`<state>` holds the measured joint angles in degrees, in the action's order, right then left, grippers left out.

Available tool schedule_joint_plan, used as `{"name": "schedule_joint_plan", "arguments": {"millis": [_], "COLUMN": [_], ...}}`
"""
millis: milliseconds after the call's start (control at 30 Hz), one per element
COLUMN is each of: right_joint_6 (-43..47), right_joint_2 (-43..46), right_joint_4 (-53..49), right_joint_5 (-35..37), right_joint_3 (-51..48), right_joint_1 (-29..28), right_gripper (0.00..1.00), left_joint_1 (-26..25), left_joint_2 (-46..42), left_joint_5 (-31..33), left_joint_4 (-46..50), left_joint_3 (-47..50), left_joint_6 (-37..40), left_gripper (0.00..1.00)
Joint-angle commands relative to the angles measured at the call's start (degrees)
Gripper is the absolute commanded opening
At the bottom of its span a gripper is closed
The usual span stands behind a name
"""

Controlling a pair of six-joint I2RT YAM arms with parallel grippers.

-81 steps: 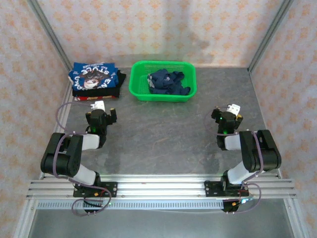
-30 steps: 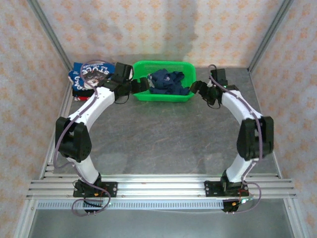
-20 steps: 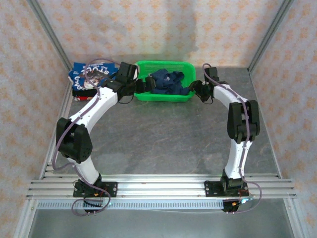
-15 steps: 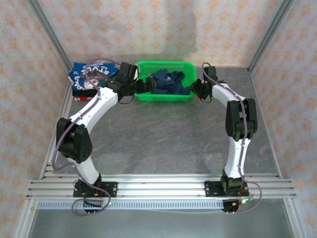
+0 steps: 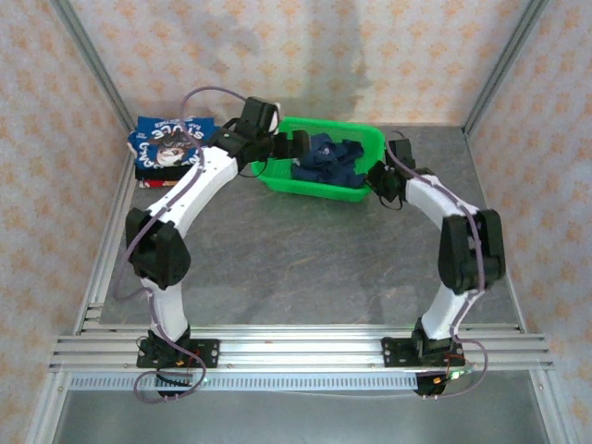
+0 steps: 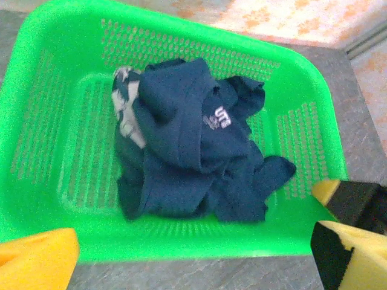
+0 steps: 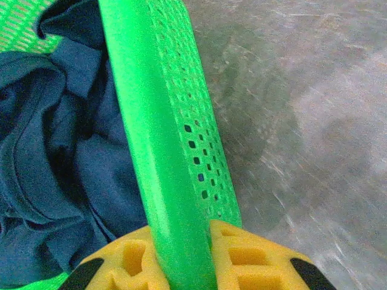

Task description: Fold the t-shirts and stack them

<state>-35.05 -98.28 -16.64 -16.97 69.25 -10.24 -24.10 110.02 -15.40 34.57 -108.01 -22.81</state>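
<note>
So the right gripper [image 7: 181, 261] is pinched down on the basket [image 7: 158, 121] rim, one pad inside the wall and one outside, which means it's got plastic and no cloth. The left gripper [image 6: 190, 251] hangs over the basket's near edge with its fingers spread wide and nothing between them. The navy tee [image 6: 187, 145] sits crumpled in the bottom of the basket, just ahead of and below the left gripper. It's also right beside the right gripper's inner pad, bunched up close to that wall. My read is that this thing is light and totally floppy, so it'll sag and unroll the second it's lifted, and a sleeve could catch on the mesh. I'd pinch the raised fold on top of the heap, near the little white logo, rather than dig underneath. The folded stack [image 5: 171, 148] lies back behind the left gripper's wrist, well apart from the basket.
</note>
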Motion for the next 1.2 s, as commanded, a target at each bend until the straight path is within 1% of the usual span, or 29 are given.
{"name": "schedule_joint_plan", "arguments": {"millis": [0, 67, 233, 333, 433, 500, 600, 900, 1033, 1100, 1133, 1167], "right_joint_6": [-1.2, -3.6, -10.5, -11.7, -12.6, -12.7, -12.6, -13.5, -14.0, -14.0, -14.0, -14.1], "right_joint_2": [9.5, 14.5, 27.3, 32.8, 36.9, 38.0, 38.0, 36.7, 36.4, 36.2, 36.0, 36.0], "right_joint_4": [-3.4, -2.5, 0.3, -1.6, -2.1, -2.6, -2.6, -0.8, 0.2, 0.4, 0.4, 0.4], "right_joint_5": [7.0, 9.4, 15.6, 19.7, 21.8, 22.1, 21.3, 20.4, 19.9, 19.6, 19.7, 19.7], "right_joint_3": [-7.3, -12.8, -26.1, -29.4, -32.2, -32.9, -33.4, -34.2, -34.7, -34.8, -34.8, -34.8], "right_joint_1": [-2.4, -3.7, -7.1, -8.7, -9.0, -9.1, -9.2, -10.7, -10.8, -10.8, -10.8, -10.8], "right_gripper": [0.0, 0.0, 0.0, 0.0, 0.0, 0.0, 0.0, 0.0, 0.0, 0.0, 0.0, 0.0], "left_joint_1": [-2.5, -3.9, -6.1, -7.0, -7.3, -7.5, -7.6, -8.8, -9.1, -9.1, -9.1, -9.1], "left_joint_2": [3.7, 5.8, 9.3, 10.3, 10.5, 10.6, 11.5, 16.4, 19.4, 20.7, 21.2, 21.9], "left_joint_5": [1.1, 0.4, -5.2, -7.6, -10.1, -10.1, -8.3, -10.9, -10.5, -10.2, -10.1, -10.0], "left_joint_4": [6.3, 7.6, 9.9, 10.6, 8.7, 7.6, 7.3, -4.6, -4.4, -5.0, -5.2, -5.2], "left_joint_3": [-4.7, -6.2, -6.2, -4.3, -0.5, 1.0, 1.7, 1.6, -0.8, -2.0, -2.6, -3.7], "left_joint_6": [2.7, 1.9, -4.0, -8.9, -14.6, -16.6, -18.8, -27.7, -28.7, -29.4, -29.5, -29.8], "left_gripper": [1.0, 1.0, 0.99, 0.98, 0.97, 0.97, 0.97, 0.96, 0.94, 0.89, 0.84, 0.76]}}
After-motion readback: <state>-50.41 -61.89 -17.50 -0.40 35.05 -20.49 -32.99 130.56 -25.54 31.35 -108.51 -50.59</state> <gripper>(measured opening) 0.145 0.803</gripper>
